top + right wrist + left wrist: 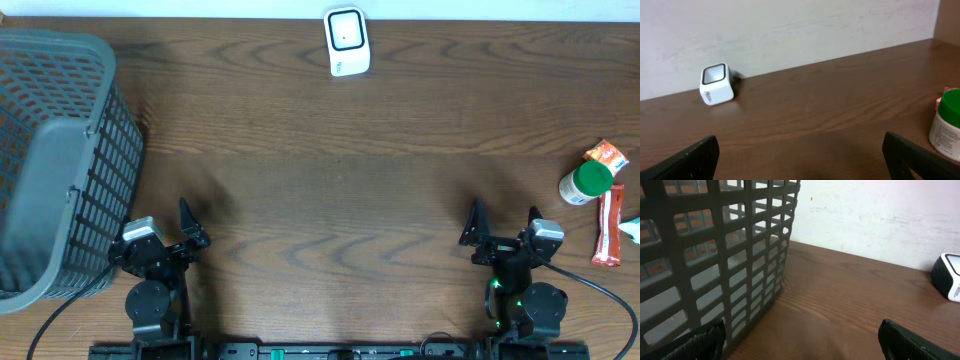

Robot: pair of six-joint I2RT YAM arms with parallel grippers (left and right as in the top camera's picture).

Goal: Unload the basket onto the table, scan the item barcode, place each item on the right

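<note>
Left gripper [160, 228] and right gripper [504, 222] agape, empty; green-capped white plastic bottle [584, 183] right of latter, white boxy scanner [347, 41] ahead.

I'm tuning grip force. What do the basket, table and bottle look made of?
Basket: probably moulded plastic, matte grey, with thick grid bars. Table: wood or wood-look laminate, dark brown grain, slight sheen. Bottle: seemingly white plastic, smooth green cap, printed label.
</note>
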